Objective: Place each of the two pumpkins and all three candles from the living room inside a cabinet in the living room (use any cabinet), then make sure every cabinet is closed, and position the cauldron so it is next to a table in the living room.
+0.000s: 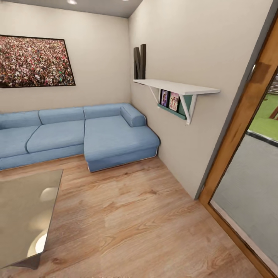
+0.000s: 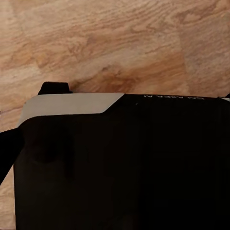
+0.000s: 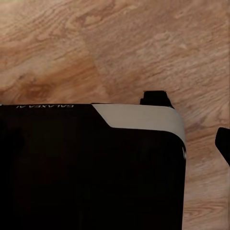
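Left wrist view: the camera looks down on the robot base [image 2: 120, 163], a black body with a pale grey panel, standing on the wood floor [image 2: 110, 43]. The gripper fingers are not distinguishable here, so the left gripper's opening and any load cannot be determined.

Right wrist view: the same black body with its grey panel [image 3: 139, 117] lies over the wood floor. The right gripper's opening and any load likewise cannot be determined.

Head view, referenced to the blue sofa [image 1: 77, 131]:
- The table [image 1: 23, 208], with a glossy grey reflective top, stands in front of the sofa, separated from it by a strip of floor.
- A framed picture [image 1: 34, 61] hangs on the wall above the sofa.
- A white wall shelf [image 1: 175, 87] is mounted on the side wall just beyond the sofa's chaise end.
- A dark letter N stands on the shelf.
- Two small photos [image 1: 170, 100] sit beneath it.
- A wood-framed door [image 1: 247, 116] lies further along that wall, well apart from the sofa.
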